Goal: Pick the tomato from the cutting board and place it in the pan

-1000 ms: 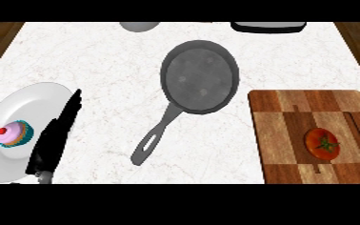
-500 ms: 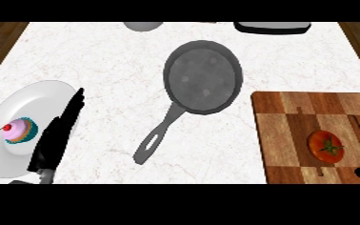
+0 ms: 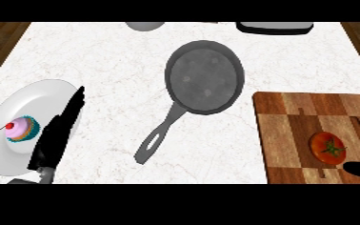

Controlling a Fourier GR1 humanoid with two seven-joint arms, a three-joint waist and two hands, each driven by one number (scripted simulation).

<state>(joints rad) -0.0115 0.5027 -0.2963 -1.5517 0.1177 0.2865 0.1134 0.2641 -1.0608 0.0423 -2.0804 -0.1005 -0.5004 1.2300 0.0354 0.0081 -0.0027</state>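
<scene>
My right hand (image 3: 352, 167) shows only as a dark tip at the lower right corner; I cannot tell its state. My left hand (image 3: 59, 131) rests edge-on, fingers straight, over a white plate (image 3: 42, 95) holding a pink cupcake (image 3: 21, 128). The round red tomato (image 3: 328, 148) sits on the striped wooden cutting board (image 3: 288, 124). The grey pan (image 3: 204, 76) lies on pale marble counter (image 3: 91, 52).

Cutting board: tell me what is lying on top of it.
On the cutting board lies one red tomato, near its lower right. A dark tip of the right hand enters at the board's lower right corner and hides a small bit of it.
</scene>
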